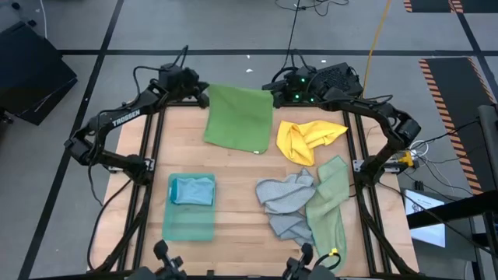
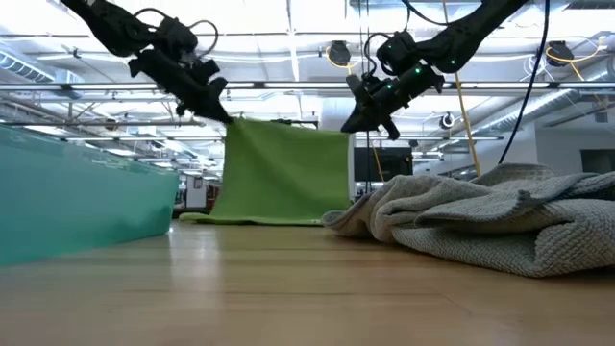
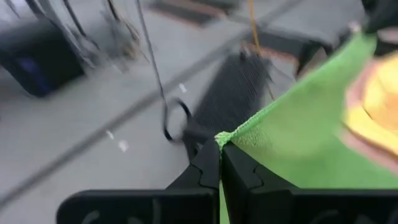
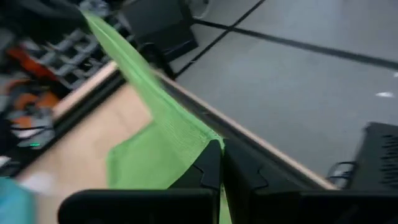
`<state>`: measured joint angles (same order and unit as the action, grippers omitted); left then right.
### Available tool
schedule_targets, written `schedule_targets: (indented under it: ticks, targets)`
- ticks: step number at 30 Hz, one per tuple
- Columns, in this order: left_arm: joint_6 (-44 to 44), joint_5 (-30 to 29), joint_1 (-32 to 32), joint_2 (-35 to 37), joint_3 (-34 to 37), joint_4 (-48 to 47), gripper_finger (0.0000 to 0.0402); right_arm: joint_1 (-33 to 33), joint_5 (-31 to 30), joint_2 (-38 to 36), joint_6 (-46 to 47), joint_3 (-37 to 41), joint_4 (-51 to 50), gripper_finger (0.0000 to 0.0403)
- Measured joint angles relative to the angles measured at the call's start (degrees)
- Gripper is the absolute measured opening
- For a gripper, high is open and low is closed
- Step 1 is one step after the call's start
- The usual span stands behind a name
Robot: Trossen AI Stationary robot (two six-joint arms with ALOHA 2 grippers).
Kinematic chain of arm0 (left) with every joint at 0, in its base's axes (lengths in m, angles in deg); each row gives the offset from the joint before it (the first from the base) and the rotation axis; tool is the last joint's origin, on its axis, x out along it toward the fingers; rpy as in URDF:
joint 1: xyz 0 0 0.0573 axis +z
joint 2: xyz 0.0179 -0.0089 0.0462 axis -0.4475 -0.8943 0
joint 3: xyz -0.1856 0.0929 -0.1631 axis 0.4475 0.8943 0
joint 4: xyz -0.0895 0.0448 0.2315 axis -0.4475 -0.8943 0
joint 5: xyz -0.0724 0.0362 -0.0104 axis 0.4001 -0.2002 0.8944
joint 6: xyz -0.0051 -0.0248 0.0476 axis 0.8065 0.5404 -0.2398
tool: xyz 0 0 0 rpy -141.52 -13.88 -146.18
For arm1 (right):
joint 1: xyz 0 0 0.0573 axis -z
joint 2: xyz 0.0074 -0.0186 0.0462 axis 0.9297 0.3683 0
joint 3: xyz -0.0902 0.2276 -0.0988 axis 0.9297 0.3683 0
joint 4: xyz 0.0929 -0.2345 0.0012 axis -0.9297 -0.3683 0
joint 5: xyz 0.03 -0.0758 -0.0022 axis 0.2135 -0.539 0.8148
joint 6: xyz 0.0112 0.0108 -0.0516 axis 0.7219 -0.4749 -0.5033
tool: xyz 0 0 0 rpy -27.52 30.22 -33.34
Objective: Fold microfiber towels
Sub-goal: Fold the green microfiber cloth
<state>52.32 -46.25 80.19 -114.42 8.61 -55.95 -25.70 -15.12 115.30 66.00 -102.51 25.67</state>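
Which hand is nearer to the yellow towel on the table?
The right hand. It pinches a far corner of the bright green towel, just beside the yellow towel. The left hand pinches the other far corner, farther from the yellow towel.

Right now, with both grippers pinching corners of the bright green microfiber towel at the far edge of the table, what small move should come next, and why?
Probably carry both corners toward the near side and lower them, folding it in half. The left gripper and right gripper are each shut on a top corner of the bright green microfiber towel, which hangs taut between them, its lower edge resting on the wooden table.
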Motion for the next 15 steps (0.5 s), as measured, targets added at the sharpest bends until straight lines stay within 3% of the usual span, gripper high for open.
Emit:
schedule_targets:
  ticks: [5,8,15]
  targets:
    - [-1.7,6.1,-1.1,0.1,0.0,-10.1,0.0002,-2.8,0.1,0.0,1.7,0.0,-1.4,0.0]
    - [-3.5,6.4,-2.6,0.1,0.0,-13.8,0.0002,-4.0,-2.6,0.0,1.2,0.0,-1.4,0.0]
    - [-6.1,4.1,-3.4,-0.5,0.0,-15.7,0.0002,-4.5,-2.5,0.0,1.9,1.7,-1.4,0.0]
